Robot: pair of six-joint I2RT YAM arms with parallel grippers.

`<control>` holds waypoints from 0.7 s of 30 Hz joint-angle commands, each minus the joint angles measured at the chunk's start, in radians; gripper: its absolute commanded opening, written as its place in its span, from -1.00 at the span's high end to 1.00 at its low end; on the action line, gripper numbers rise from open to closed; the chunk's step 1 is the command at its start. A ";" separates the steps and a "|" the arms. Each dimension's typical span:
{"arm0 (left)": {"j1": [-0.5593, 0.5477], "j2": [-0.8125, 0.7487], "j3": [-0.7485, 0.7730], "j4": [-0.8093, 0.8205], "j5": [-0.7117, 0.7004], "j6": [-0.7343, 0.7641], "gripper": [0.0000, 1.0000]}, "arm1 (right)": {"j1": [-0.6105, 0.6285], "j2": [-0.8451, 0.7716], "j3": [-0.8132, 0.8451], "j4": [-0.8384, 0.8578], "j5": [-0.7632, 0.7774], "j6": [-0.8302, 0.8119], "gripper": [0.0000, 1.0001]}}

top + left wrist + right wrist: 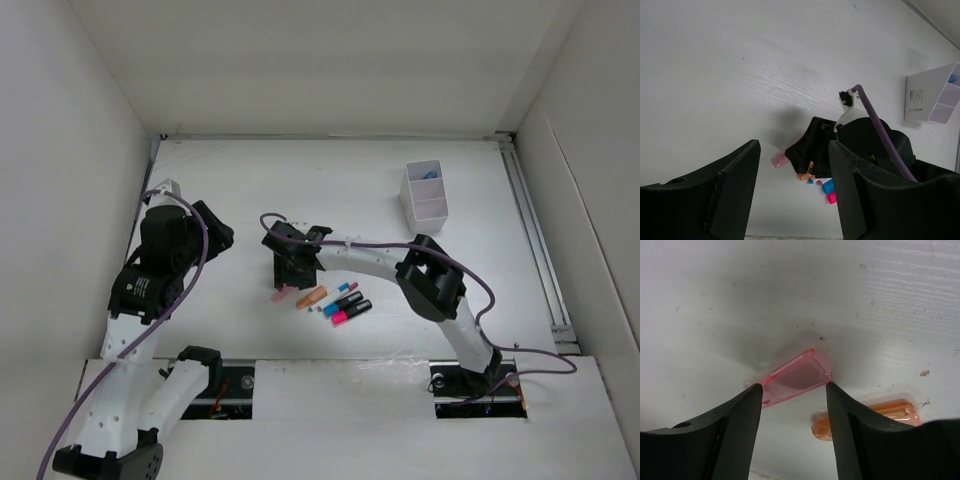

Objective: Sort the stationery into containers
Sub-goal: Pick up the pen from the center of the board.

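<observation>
Handling: pink translucent plastic stubby piece (795,376) likely light, stiff, slick; take it across its narrow width.
Right claw (793,387): apart, over it.
Left claw (794,145): apart, empty.

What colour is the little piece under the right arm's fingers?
Pink and see-through. The piece shows best in the right wrist view.

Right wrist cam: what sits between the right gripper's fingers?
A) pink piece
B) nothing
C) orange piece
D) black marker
A: the pink piece lies in the gap of the right gripper, whose jaws stand apart, while the orange piece lies outside them to one side.
</observation>
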State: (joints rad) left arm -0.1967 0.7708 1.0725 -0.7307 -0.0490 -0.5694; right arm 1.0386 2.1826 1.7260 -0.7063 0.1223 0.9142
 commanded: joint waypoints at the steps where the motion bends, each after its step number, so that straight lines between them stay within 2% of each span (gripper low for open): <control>1: -0.006 -0.024 -0.016 0.010 0.018 0.005 -0.08 | -0.008 0.014 0.070 -0.004 0.049 0.017 -0.20; 8: -0.006 -0.033 -0.025 0.010 0.028 0.005 -0.08 | -0.008 0.103 0.194 -0.077 0.122 -0.003 -0.20; 13: -0.006 -0.042 -0.025 0.010 0.018 0.005 -0.08 | -0.008 0.138 0.214 -0.091 0.164 -0.021 -0.17; 16: -0.006 -0.068 -0.025 -0.010 -0.049 -0.004 -0.08 | -0.008 0.149 0.214 -0.113 0.184 -0.021 0.04; 21: -0.006 -0.079 -0.016 -0.035 -0.140 -0.026 -0.08 | 0.001 0.158 0.214 -0.131 0.204 -0.021 0.04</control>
State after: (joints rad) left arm -0.1967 0.7059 1.0546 -0.7528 -0.1127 -0.5789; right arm 1.0351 2.3062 1.9186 -0.7822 0.2787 0.9043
